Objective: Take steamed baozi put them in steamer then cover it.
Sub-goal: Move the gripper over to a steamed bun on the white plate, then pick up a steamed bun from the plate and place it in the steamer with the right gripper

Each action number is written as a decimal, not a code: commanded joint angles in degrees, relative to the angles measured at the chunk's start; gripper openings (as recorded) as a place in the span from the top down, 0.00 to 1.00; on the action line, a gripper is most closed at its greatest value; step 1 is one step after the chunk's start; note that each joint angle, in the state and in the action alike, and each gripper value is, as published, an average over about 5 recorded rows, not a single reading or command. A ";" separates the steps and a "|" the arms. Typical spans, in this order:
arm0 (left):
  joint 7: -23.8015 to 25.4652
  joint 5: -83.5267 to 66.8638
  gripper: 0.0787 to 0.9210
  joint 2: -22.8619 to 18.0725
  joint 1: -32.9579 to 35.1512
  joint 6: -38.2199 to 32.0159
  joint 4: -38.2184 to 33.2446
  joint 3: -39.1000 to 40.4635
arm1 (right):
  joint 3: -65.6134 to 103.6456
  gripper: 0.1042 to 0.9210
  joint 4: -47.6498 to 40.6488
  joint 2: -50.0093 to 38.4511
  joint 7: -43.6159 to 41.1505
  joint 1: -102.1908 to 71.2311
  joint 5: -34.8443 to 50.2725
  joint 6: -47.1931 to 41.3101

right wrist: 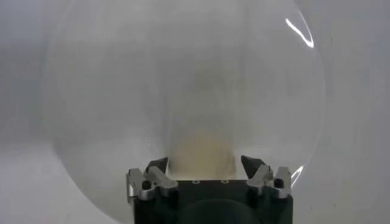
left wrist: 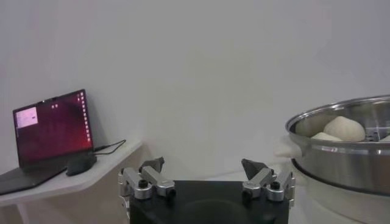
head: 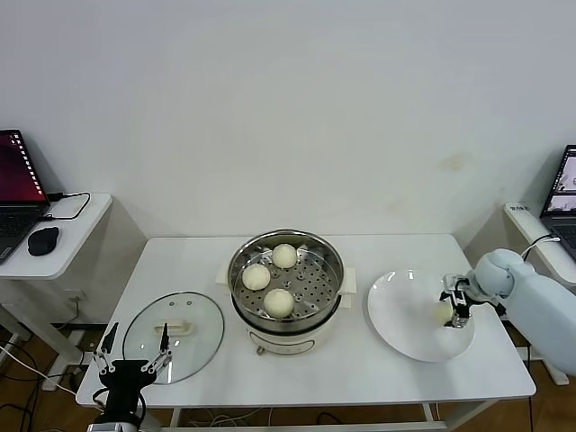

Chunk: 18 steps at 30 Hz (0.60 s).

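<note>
The steel steamer [head: 329, 262] stands on its cream base at the table's middle and holds three baozi [head: 284, 256] [head: 256, 276] [head: 279, 302]. It also shows in the left wrist view [left wrist: 341, 155] with a baozi [left wrist: 344, 128] inside. The fourth baozi [head: 440, 311] lies on the white plate [head: 400, 315] at the right. My right gripper [head: 450, 309] is low over the plate, open, with this baozi [right wrist: 201, 149] between its fingers [right wrist: 156, 165]. The glass cover [head: 144, 340] lies flat at the table's left. My left gripper [head: 135, 354] is open and empty at the cover's near edge; the left wrist view shows it [left wrist: 202, 165] too.
A side table [head: 76, 234] at the left carries a laptop [head: 16, 184] and a black mouse [head: 42, 239], with cables hanging below. Another laptop [head: 565, 193] stands on a shelf at the far right. A plain wall runs behind the table.
</note>
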 commanded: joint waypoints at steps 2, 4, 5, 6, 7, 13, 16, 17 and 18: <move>-0.02 0.12 0.12 -0.12 0.21 -0.06 -0.13 0.04 | 0.97 0.33 -1.32 0.80 -0.27 -0.61 -1.38 0.04; -0.03 0.22 0.12 -0.16 0.32 -0.07 -0.20 0.04 | 0.96 0.39 -0.84 0.43 -0.52 -0.40 -1.19 0.03; -0.03 0.27 0.12 -0.16 0.37 -0.07 -0.24 0.04 | 0.87 0.41 -0.44 0.09 -0.66 -0.15 -0.99 0.01; -0.03 0.34 0.12 -0.15 0.42 -0.08 -0.29 0.04 | 0.74 0.43 0.09 -0.32 -0.79 0.19 -0.72 -0.04; -0.03 0.40 0.12 -0.14 0.46 -0.08 -0.35 0.03 | 0.45 0.45 0.78 -0.87 -0.96 0.74 -0.24 -0.17; -0.04 0.47 0.12 0.17 0.48 -0.08 -0.65 -0.04 | -5.05 0.48 7.03 -5.77 -1.88 8.10 5.17 -2.21; -0.02 0.40 0.12 0.33 0.35 -0.06 -0.71 -0.03 | -10.61 0.48 12.11 -8.88 -2.07 14.45 9.70 -4.26; -0.01 0.39 0.12 0.35 0.30 -0.06 -0.73 0.02 | -12.51 0.48 14.15 -9.85 -2.06 16.87 11.40 -5.12; 0.00 0.39 0.12 0.37 0.24 -0.05 -0.76 0.09 | -13.89 0.48 15.78 -10.60 -2.02 19.17 12.90 -5.90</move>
